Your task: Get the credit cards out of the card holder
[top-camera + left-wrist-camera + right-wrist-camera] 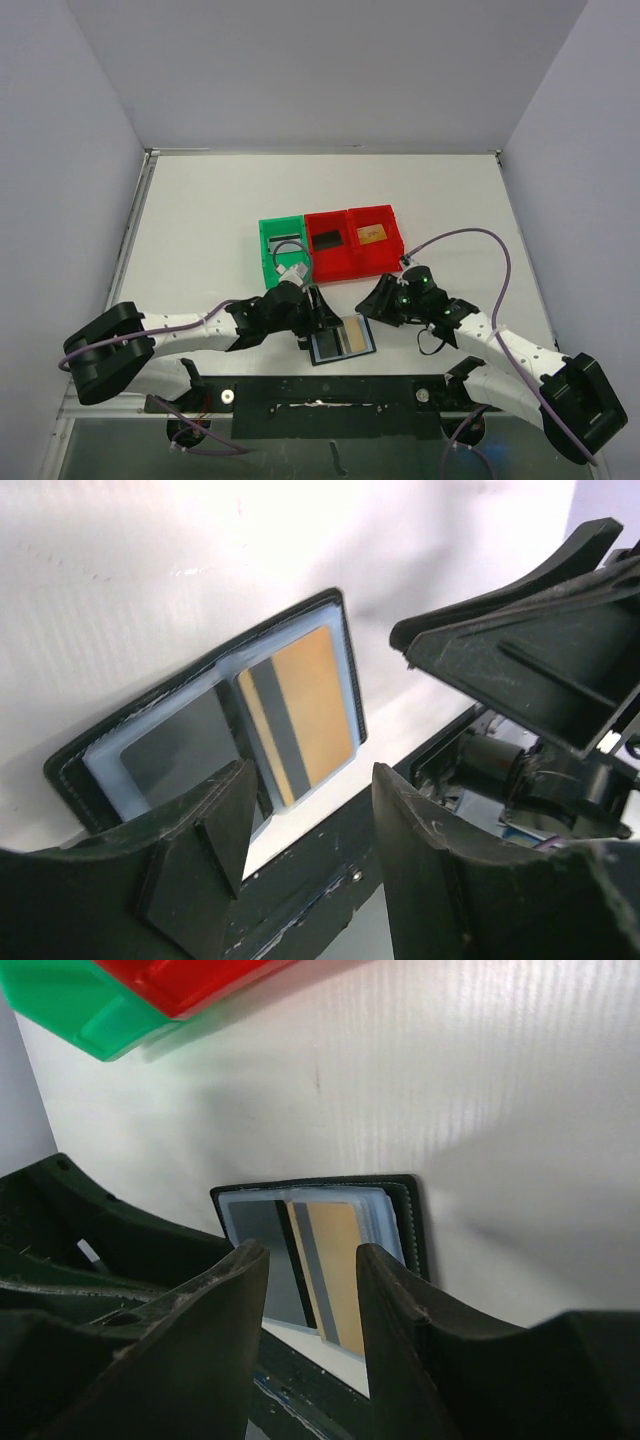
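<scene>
Locate the card holder (342,338) at the middle of the near edge of the bench (200,220), just beyond the arm bases. It lies open and flat with its glossy pockets facing up. The right pocket holds the gold card (320,695), which has a dark stripe along one long side. The left pocket holds the grey card (175,750).

Check the left gripper (322,312). It sits at the far left corner of the holder. Its fingers (200,850) stand partly apart, and nothing is held between them. In the left wrist view one fingertip overlaps the holder's edge; you cannot tell whether it touches.

Check the right gripper (372,302). It sits just beside the far right corner of the holder and points toward it. Its fingers (410,1330) also stand partly apart and grip nothing. In the right wrist view the gold card shows through the gap.

Note the three bins in a row beyond the holder, toward the bench centre. The green bin (263,255) is on the left. The middle red bin (330,268) contains the black card (327,240). The right red bin (385,258) contains the tan card (373,233).
</scene>
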`<state>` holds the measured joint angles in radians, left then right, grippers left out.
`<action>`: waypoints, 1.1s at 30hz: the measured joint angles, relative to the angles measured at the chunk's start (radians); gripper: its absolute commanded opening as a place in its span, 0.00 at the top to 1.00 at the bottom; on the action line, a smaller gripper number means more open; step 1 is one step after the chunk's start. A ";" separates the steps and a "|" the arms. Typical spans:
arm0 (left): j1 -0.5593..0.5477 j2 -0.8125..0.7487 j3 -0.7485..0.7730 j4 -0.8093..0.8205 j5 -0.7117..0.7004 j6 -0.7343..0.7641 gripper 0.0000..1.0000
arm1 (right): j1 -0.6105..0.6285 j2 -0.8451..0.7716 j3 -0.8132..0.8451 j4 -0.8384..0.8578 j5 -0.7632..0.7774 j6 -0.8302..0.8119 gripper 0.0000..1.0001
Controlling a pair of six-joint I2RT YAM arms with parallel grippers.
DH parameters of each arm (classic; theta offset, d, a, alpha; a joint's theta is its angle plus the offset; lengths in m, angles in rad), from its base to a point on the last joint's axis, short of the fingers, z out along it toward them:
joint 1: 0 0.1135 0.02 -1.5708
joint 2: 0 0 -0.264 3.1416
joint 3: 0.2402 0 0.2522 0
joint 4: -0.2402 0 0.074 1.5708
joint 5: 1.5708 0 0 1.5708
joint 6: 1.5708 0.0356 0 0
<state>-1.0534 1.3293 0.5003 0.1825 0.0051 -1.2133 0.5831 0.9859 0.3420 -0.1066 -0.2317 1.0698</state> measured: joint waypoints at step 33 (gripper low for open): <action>0.021 0.126 -0.069 0.288 0.060 -0.107 0.52 | 0.002 -0.028 -0.016 0.002 -0.117 -0.064 0.72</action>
<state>-1.0325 1.4548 0.4309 0.4709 0.0650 -1.3201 0.5846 0.9581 0.3260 -0.1043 -0.3489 1.0061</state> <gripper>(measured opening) 0.497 0.285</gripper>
